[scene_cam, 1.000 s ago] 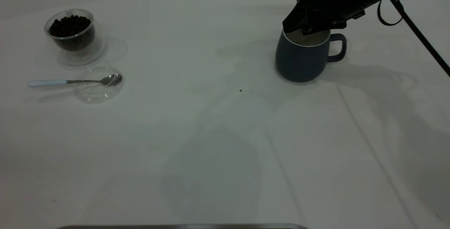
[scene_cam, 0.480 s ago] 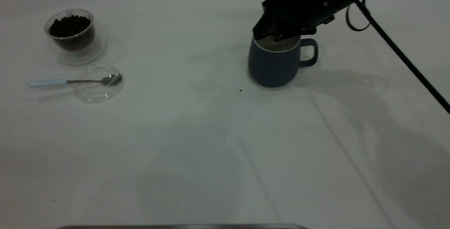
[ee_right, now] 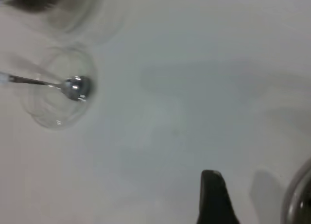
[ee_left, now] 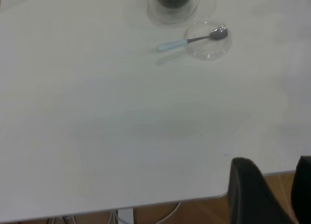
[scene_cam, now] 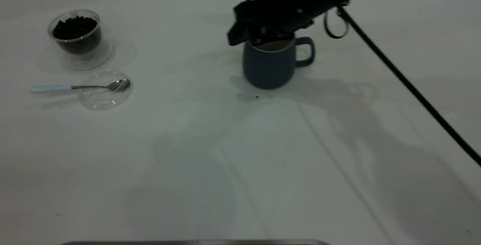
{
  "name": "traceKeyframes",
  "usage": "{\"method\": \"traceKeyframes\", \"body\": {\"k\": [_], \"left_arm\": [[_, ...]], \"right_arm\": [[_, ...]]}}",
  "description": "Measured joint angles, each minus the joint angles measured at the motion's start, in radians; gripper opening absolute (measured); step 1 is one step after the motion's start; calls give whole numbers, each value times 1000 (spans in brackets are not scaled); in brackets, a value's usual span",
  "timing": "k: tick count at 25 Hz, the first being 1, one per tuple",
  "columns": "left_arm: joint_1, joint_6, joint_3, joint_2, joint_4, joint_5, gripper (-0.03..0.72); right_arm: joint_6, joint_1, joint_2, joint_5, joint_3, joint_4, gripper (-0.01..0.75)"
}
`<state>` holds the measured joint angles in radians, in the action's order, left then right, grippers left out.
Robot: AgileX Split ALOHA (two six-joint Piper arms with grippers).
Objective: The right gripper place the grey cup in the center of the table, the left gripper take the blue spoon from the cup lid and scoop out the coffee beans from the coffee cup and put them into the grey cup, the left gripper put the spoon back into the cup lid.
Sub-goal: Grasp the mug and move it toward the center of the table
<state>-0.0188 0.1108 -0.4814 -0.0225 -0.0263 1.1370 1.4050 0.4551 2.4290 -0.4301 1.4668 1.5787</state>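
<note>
The grey cup (scene_cam: 268, 64) stood near the table's (scene_cam: 233, 155) centre, toward 12 o'clock, handle pointing to 3 o'clock. The right gripper (scene_cam: 259, 34) clamped its rim; a second before, the cup sat farther toward 3 o'clock. Well off at 9 o'clock the spoon (scene_cam: 80, 86) lay across the lid (scene_cam: 105, 100), beside the coffee cup (scene_cam: 77, 36) of beans (scene_cam: 74, 28). Only the left wrist view showed the left gripper (ee_left: 279, 195), fingers apart, beyond the table edge.

The exterior view is dim and flat, the table (scene_cam: 188, 155) greyish, with broad soft shadows of the arms spreading toward the camera (light seems to come from above and behind). The right wrist view is blurred; the blue spoon (ee_right: 73, 87) bowl carries small glints.
</note>
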Motion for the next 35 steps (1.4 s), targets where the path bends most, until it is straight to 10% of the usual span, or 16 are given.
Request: {"method": "traceKeyframes", "body": {"k": [35], "left_arm": [[0, 0, 0, 0, 0, 0, 283]], "right_arm": [[4, 128, 82, -2, 159, 63, 453]]}}
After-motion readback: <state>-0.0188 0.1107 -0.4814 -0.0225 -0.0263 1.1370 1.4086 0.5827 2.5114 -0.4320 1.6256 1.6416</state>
